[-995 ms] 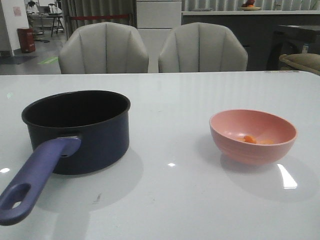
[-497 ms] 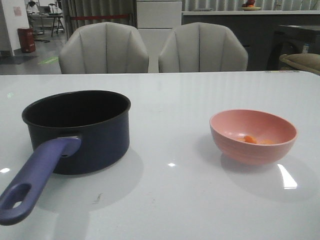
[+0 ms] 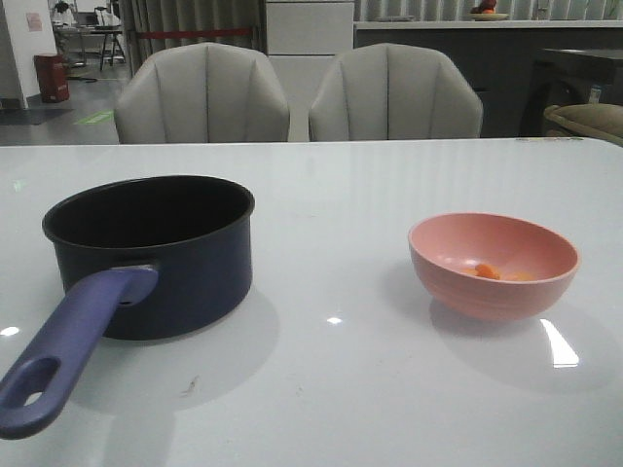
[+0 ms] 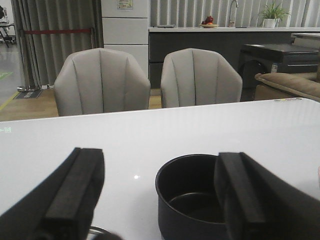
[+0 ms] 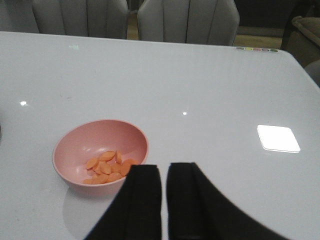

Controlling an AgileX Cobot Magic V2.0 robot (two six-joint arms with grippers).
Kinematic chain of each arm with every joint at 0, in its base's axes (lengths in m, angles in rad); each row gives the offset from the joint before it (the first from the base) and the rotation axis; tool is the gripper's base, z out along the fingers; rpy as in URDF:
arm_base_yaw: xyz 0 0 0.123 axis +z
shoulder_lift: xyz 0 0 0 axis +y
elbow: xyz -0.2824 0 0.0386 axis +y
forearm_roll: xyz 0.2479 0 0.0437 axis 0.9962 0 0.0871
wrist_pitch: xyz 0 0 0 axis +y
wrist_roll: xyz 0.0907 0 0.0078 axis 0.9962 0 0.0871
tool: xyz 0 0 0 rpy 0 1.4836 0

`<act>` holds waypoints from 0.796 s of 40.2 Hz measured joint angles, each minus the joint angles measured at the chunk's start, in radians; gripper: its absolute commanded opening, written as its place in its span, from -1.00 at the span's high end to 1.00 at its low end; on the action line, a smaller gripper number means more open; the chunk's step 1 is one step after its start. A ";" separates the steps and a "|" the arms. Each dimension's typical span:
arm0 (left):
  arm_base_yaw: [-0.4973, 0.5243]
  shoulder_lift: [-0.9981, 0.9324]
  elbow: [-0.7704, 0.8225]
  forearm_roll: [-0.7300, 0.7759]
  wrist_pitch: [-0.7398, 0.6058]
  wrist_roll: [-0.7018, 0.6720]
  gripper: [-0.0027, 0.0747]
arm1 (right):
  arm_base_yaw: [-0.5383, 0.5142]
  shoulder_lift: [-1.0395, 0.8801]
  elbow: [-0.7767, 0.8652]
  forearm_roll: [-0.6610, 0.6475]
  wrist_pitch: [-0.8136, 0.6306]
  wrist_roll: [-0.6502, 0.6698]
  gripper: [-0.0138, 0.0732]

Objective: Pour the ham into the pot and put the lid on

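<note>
navy pot [image 3: 151,255] is seen on the white table [image 3: 331,389] at about 9 o'clock in the front view, upright and uncovered, its purple-blue handle [image 3: 68,352] angled toward 7 o'clock. pink bowl [image 3: 493,265] is placed at about 3 o'clock, well apart from the pot. ham [image 5: 107,168] is held in the bowl as orange slices heaped on its floor. lid cannot be made out for certain in any view. left gripper [image 4: 159,200] is spread wide with nothing between the pads, the pot seen beyond it partly behind one finger. right gripper [image 5: 164,186] is nearly closed, only a thin slit left between the fingers, nothing gripped, the bowl just beside it. two grey chairs [image 3: 201,94] are set at 12 o'clock behind the table
</note>
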 measured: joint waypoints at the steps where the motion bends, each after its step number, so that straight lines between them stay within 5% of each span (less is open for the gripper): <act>1: 0.000 0.000 0.000 0.000 0.000 0.000 -0.35 | 0.000 0.015 -0.007 0.003 0.000 0.000 -0.25; 5: 0.000 0.000 0.000 0.000 0.000 0.000 -0.35 | 0.000 0.083 -0.039 0.030 0.000 0.000 -0.45; 32: 0.000 0.000 0.000 0.000 0.000 0.000 -0.35 | 0.006 0.904 -0.412 0.124 0.011 0.000 -0.46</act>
